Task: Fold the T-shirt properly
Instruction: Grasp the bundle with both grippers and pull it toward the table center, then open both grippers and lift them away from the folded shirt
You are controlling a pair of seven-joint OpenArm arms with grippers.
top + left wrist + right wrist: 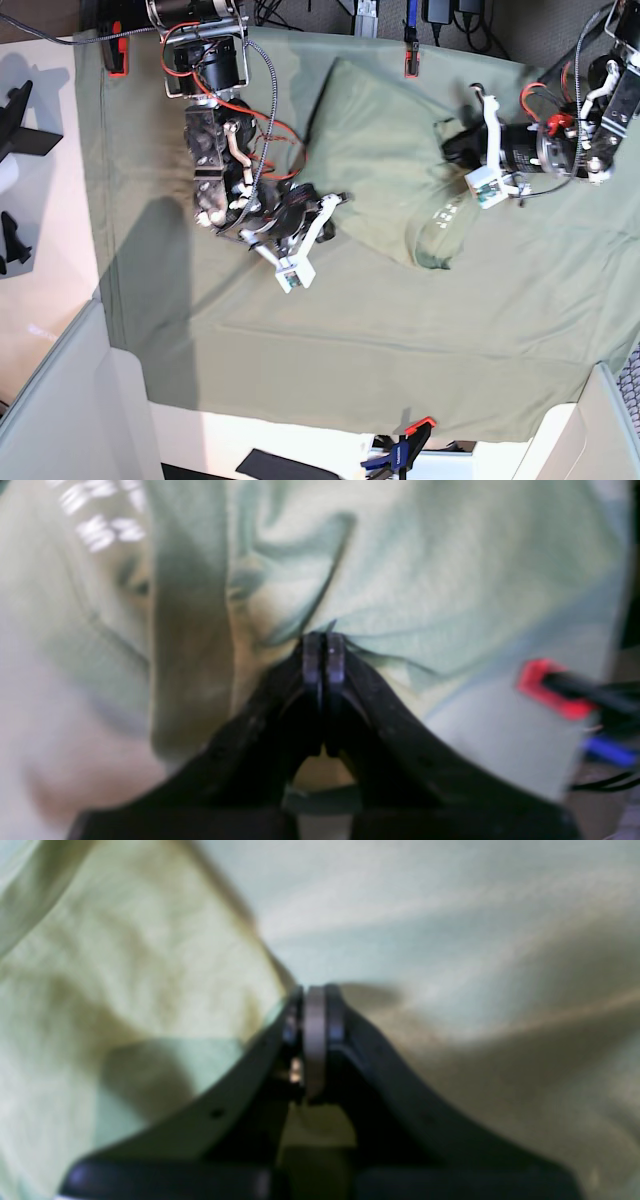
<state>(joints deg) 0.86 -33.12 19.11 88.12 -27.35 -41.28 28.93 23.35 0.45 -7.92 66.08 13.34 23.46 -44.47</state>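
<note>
The pale sage-green T-shirt (380, 150) lies bunched on the back middle of the table, its collar and white print (440, 225) turned toward the front. My left gripper (447, 148) reaches in from the right and is shut on the shirt's right edge. In the left wrist view its jaws (323, 642) pinch a fold of the T-shirt (450, 580). My right gripper (338, 200) comes from the left and is shut at the shirt's lower left edge. In the right wrist view it (312, 995) is closed with T-shirt (150, 965) cloth to the left of the tips and the table sheet to the right.
A large green cloth sheet (450, 340) covers the table, held by orange clamps at the back (410, 62) (118, 55) and at the front edge (410, 440). A red clamp (545, 685) shows beside the shirt. Black objects (15, 120) sit far left. A grey bin (60, 400) stands front left.
</note>
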